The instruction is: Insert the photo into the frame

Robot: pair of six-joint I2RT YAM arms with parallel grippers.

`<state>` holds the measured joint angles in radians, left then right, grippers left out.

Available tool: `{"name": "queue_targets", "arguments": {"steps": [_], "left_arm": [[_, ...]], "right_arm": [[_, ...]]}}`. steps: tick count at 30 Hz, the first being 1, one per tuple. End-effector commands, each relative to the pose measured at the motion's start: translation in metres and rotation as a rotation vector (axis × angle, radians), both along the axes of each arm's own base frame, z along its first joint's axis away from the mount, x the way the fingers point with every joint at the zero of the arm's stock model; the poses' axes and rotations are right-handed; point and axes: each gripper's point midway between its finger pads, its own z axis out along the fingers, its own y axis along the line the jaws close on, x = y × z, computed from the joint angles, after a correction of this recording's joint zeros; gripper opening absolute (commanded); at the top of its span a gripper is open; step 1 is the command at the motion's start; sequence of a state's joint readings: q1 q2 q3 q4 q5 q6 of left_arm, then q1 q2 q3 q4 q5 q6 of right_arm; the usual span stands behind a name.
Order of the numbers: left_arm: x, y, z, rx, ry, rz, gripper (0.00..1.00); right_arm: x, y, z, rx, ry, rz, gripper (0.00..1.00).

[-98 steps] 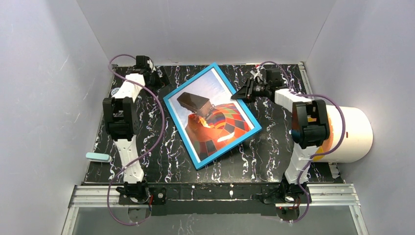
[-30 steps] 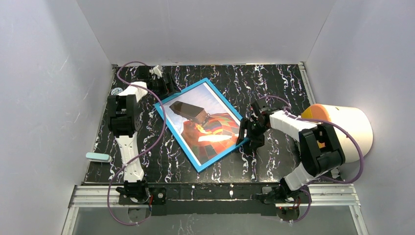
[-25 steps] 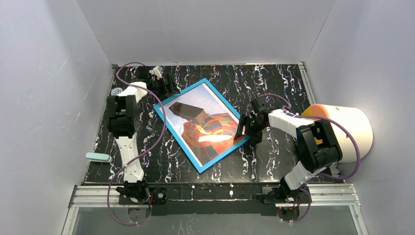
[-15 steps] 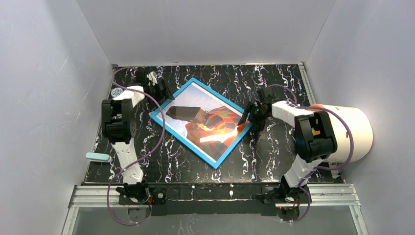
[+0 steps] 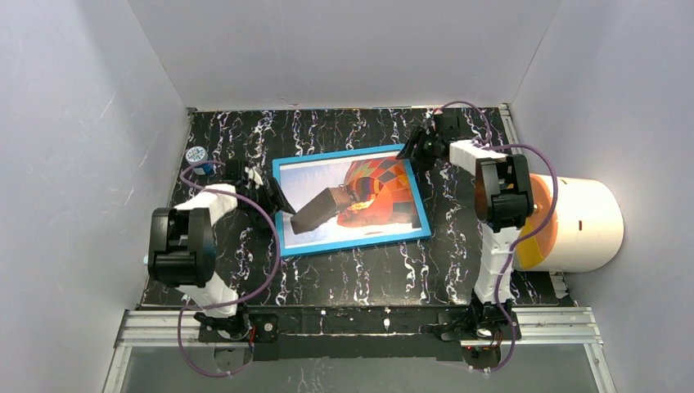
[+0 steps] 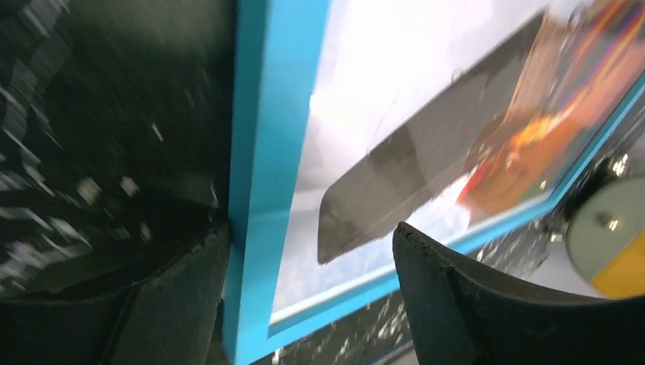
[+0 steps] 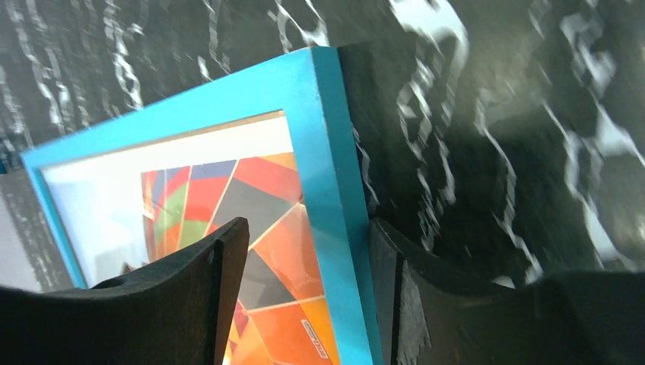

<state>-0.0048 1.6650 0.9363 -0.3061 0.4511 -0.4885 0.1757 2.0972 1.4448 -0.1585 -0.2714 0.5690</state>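
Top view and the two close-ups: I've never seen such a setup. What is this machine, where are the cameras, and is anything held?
The machine is two robot arms bolted at the near edge of a black marbled table. The top view looks down from above and behind them: the left arm on the left, the right arm on the right. Each close-up comes from a camera on one wrist, with its own jaws in view. On the table lies a blue frame with a balloon photo showing in it. The left jaws straddle its left rim, the right jaws its far right corner. Both stand open, so nothing looks gripped.
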Motion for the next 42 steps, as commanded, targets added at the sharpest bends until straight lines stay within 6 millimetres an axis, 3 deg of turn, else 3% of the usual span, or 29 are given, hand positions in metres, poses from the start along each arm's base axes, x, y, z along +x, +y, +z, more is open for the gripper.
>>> {"name": "queue_targets", "arguments": {"steps": [1,6,9,11,16,20,23,26,29,34,36,39,42], "left_arm": [[-0.060,-0.049,0.020,-0.157,0.070,-0.132,0.74],[-0.103,-0.053,0.005,-0.077,0.144,-0.206,0.74],[-0.121,-0.046,0.002,-0.034,0.185,-0.211,0.76],[-0.127,-0.035,0.004,0.029,0.190,-0.209,0.82],[-0.120,-0.006,0.023,0.211,0.145,-0.195,0.98],[-0.096,0.015,0.041,0.348,0.094,-0.168,0.98],[-0.066,0.019,0.062,0.389,-0.004,-0.154,0.98],[-0.026,0.006,0.080,0.351,-0.106,-0.158,0.98],[0.017,-0.011,0.085,0.301,-0.169,-0.173,0.98],[0.085,-0.019,0.063,0.314,-0.200,-0.186,0.96],[0.110,-0.018,0.052,0.338,-0.198,-0.169,0.94],[0.138,-0.020,0.041,0.353,-0.214,-0.176,0.94],[0.152,-0.022,0.028,0.366,-0.222,-0.208,0.96]], "right_arm": [[0.010,0.054,0.011,0.173,-0.082,0.218,0.66],[0.028,0.061,0.007,0.189,-0.108,0.250,0.64],[0.039,0.059,0.006,0.164,-0.122,0.235,0.62],[0.045,0.056,0.013,0.138,-0.138,0.212,0.63],[0.055,0.043,0.072,0.139,-0.176,0.122,0.70],[0.048,0.027,0.121,0.090,-0.201,0.051,0.73],[0.016,0.020,0.140,0.084,-0.159,0.036,0.72],[-0.040,0.017,0.129,0.105,-0.070,0.042,0.72],[-0.099,0.019,0.115,0.141,-0.002,0.053,0.74],[-0.195,0.026,0.091,0.116,0.155,0.095,0.75],[-0.222,0.029,0.081,0.105,0.213,0.107,0.75],[-0.249,0.026,0.061,0.113,0.287,0.099,0.76],[-0.260,0.024,0.043,0.100,0.338,0.101,0.77]]}}
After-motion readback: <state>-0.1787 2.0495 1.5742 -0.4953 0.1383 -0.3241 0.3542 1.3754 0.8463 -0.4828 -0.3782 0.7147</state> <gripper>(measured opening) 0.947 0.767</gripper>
